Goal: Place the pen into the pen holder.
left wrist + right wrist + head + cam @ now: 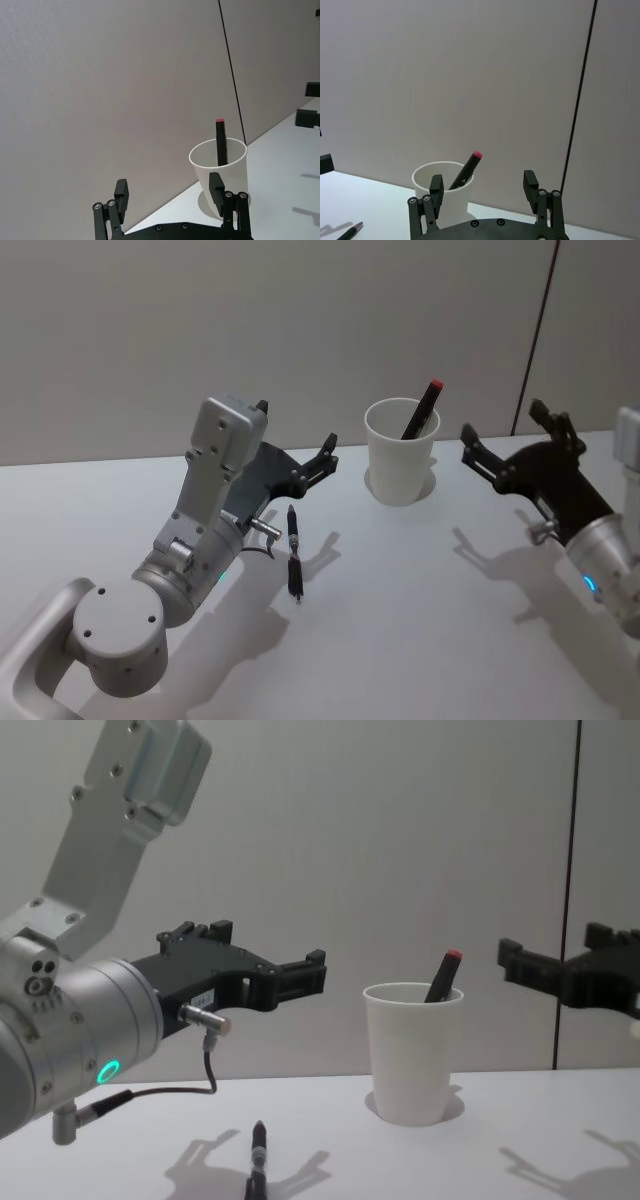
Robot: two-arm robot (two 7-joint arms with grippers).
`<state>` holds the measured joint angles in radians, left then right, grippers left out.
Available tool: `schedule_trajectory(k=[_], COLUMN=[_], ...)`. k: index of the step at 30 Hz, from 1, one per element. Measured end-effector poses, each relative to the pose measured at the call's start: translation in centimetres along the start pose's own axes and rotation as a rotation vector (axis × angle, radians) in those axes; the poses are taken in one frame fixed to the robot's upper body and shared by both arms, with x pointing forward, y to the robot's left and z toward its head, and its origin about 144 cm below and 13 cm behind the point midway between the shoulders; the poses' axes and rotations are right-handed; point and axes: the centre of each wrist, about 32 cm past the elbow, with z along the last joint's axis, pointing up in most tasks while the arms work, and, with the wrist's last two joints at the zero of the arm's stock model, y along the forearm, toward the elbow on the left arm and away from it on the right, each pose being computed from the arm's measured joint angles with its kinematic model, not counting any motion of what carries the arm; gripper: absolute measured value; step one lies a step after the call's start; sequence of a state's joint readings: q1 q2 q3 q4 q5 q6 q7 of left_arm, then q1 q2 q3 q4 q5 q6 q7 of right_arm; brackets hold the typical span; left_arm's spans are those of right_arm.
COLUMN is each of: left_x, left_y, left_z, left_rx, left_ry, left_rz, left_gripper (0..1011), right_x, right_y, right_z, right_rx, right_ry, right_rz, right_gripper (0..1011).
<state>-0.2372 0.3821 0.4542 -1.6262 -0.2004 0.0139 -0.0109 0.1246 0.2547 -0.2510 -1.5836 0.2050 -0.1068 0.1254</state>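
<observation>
Work under even, moderately bright light that comes from above. On the white worktop (400,620), the left gripper (296,424) and the right gripper (504,420) each cast a soft-edged grey shadow, offset slightly toward the robot. The pen holder (401,465) throws a short, faint shadow at its base, on its right side. The wall (250,320) reads as flat, matte grey. A green status ring (105,1071) glows on the left arm and a blue light (588,585) on the right arm.

Head cam high, looks down; chest low, side-on; wrist cams share cup (235,175).
</observation>
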Motion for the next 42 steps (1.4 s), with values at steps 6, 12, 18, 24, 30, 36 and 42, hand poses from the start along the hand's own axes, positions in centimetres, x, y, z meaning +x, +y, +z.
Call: schedule_trajectory(k=[6, 12, 18, 24, 30, 36, 42], left_x=[0.0, 0.0, 0.0, 0.0, 0.0, 0.0, 0.2], left_y=[0.0, 0.0, 0.0, 0.0, 0.0, 0.1, 0.3], left_z=[0.0, 0.0, 0.0, 0.0, 0.0, 0.1, 0.3], left_rx=[0.000, 0.000, 0.000, 0.000, 0.000, 0.005, 0.021], left_ry=[0.000, 0.000, 0.000, 0.000, 0.000, 0.007, 0.019], left_rz=[0.000, 0.000, 0.000, 0.000, 0.000, -0.003, -0.010], left_gripper=[1001, 1001, 1001, 1001, 1001, 1001, 1001], right_x=[0.1, 0.1, 0.0, 0.0, 0.0, 0.0, 0.0], right_y=[-1.8, -3.3, -4.1, -4.2, -4.2, -4.2, -4.2], right_z=[0.7, 1.4, 1.7, 1.8, 1.8, 1.8, 1.8], right_rx=[-0.047, -0.085, -0.106, -0.109, -0.109, -0.109, -0.109], right_ry=[0.022, 0.039, 0.047, 0.048, 0.048, 0.048, 0.048], right_rz=[-0.016, -0.028, -0.032, -0.033, -0.032, -0.032, -0.032], right_gripper=[1001, 1001, 1001, 1001, 1001, 1001, 1001])
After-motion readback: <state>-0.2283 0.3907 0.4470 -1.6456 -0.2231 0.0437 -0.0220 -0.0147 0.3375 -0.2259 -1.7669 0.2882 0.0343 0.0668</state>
